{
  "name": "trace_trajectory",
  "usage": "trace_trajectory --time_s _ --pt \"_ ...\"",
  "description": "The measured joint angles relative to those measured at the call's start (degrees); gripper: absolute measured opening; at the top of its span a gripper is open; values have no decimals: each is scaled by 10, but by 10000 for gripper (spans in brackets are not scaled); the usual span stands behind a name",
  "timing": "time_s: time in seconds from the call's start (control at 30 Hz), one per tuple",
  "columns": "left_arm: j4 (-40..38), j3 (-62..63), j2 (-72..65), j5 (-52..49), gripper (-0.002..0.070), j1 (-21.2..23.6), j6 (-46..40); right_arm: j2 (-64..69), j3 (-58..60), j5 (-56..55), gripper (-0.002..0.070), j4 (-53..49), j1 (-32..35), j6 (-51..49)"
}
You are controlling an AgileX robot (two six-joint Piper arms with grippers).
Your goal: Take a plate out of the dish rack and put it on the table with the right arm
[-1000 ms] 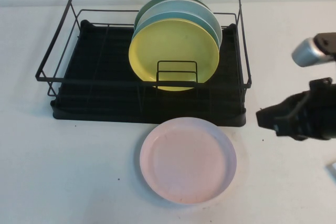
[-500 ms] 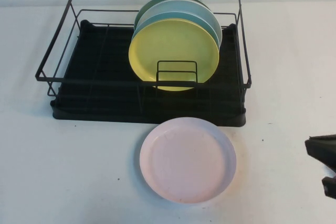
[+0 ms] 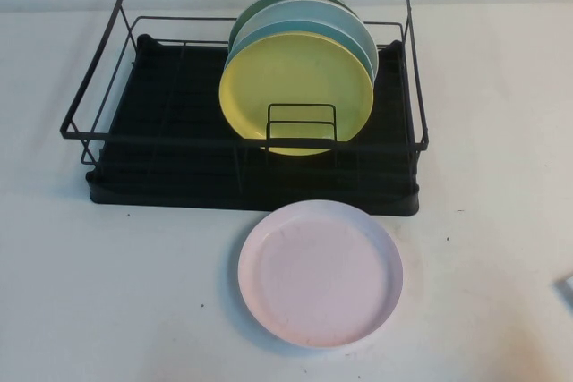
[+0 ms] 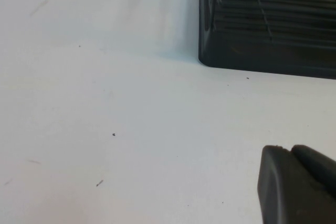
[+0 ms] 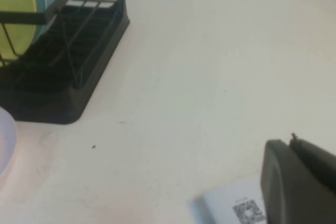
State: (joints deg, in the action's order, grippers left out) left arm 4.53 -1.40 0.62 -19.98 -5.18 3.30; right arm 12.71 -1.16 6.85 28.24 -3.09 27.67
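On the tabletop (image 3: 116, 292), from my seat, the left hand (image 4: 296, 184) sits parked near the dish rack (image 3: 107, 163); it is shut and empty. Yellow plate (image 3: 295, 87) stands racked. The plate (image 3: 320, 273) lies flat just in front. A second ago my right arm hung beside it; now it is gone from overhead, right hand (image 5: 299, 182) low, shut and empty. I judge placement done.

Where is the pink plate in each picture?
High view: the pink plate lies flat on the table, just in front of the dish rack.
Left wrist view: not in it.
Right wrist view: only its edge shows, beside the rack's corner.
Shared landmark: the dish rack.
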Motion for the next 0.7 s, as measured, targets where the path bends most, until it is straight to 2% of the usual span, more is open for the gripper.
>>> trace_trajectory --time_s 0.27,0.6,0.7 --pt "0 0 0 0 -4 0 0 -127 28 -4 -18 -9 1 0" --pt "0 0 0 0 -4 0 0 -131 29 9 -18 -11 1 0" --pt "0 0 0 0 -4 0 0 -131 29 34 -18 -96 1 -64"
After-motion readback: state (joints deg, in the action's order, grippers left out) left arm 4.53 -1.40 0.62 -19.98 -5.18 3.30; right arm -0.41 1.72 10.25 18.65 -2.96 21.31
